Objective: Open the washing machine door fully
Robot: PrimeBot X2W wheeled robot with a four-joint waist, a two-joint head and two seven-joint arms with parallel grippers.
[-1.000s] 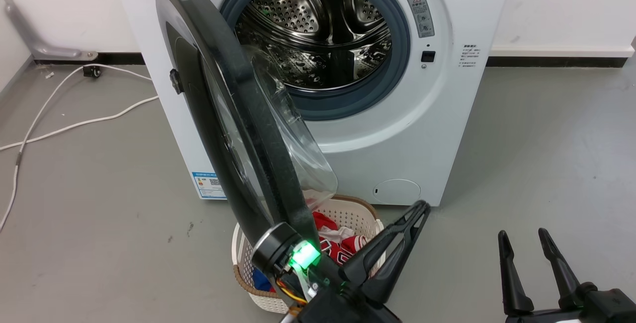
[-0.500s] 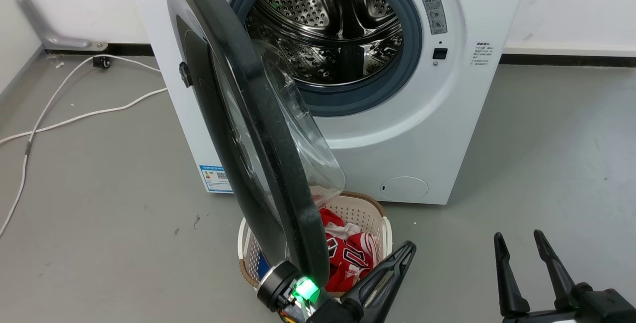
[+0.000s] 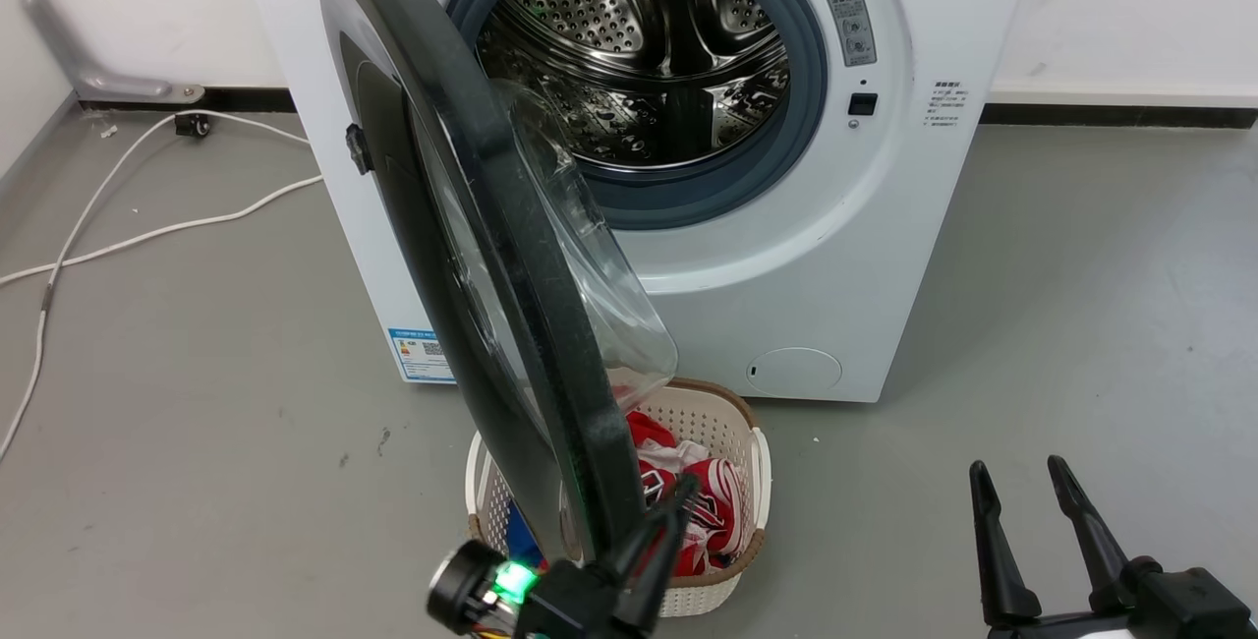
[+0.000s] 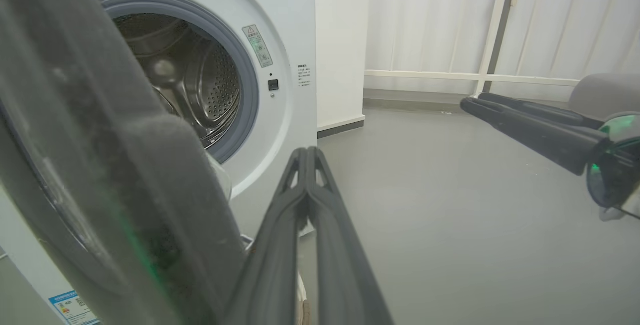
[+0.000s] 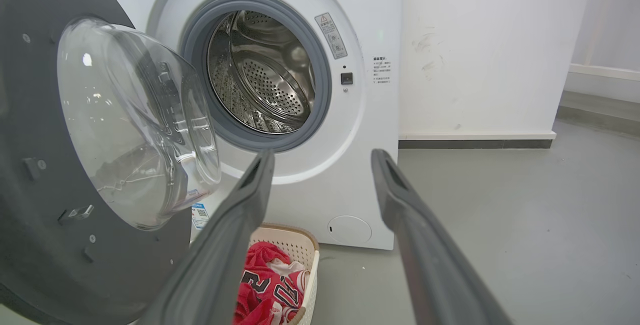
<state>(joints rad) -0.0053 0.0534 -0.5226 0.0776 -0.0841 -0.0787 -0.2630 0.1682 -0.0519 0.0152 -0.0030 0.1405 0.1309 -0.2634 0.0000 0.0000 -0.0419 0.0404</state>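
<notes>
**Head view, left to right.** A white cable trails across the grey floor at far left. The washing machine door is hinged at the left side of the washing machine. It stands swung out roughly at right angles to the cabinet front and is seen nearly edge-on. Its clear glass bowl bulges to the right, toward the opening. A small blue label marks the cabinet's lower left corner.

In this view the door's lower rim overlaps a white laundry basket. The basket sits on the floor just in front of the machine and holds a red garment. The left tool rises just to the right of that lower rim, above the basket. In the left wrist view its two fingers lie pressed together with nothing between them. Whether they touch the rim cannot be told.

Behind, the steel drum is exposed within the grey rubber ring. At lower right, the right tool is well apart from door and machine. Its fingers are spread and empty, and they point toward the machine.
</notes>
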